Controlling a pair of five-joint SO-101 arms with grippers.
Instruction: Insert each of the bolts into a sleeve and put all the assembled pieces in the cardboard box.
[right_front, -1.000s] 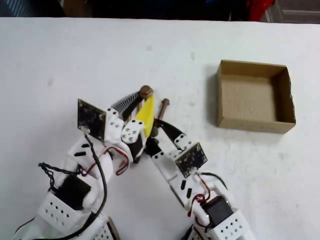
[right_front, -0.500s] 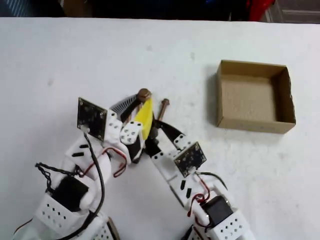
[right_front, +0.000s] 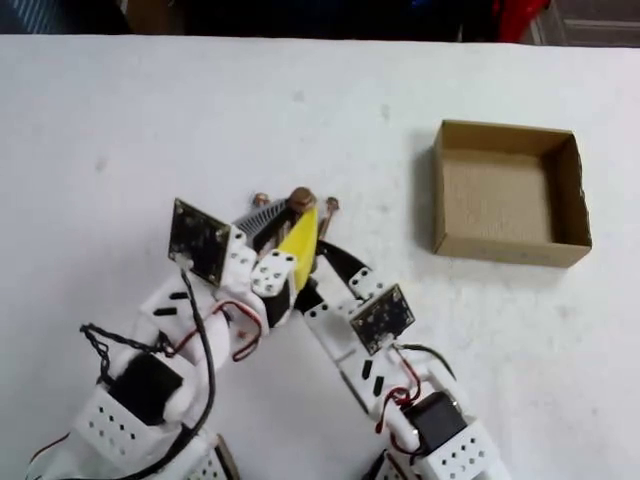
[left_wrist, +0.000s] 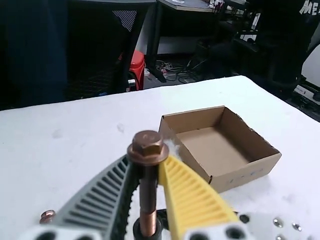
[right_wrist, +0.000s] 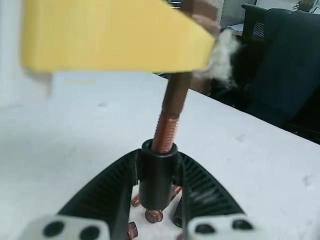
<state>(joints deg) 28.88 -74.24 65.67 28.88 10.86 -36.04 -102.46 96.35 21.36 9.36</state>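
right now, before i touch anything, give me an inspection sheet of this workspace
surface: white table, faint specks
job's things: bolt held upright, threaded end in the mouth of the black sleeve; loose bolts lie on the table by the grippers; cardboard box open, nothing inside
clutter: nothing seen
grippers: left gripper shut on the bolt; right gripper shut on the black sleeve beneath it
cables: red and black wires loop along both arms, away from the fingers
surroundings: dark furniture and a red object on the floor beyond the table's far edge
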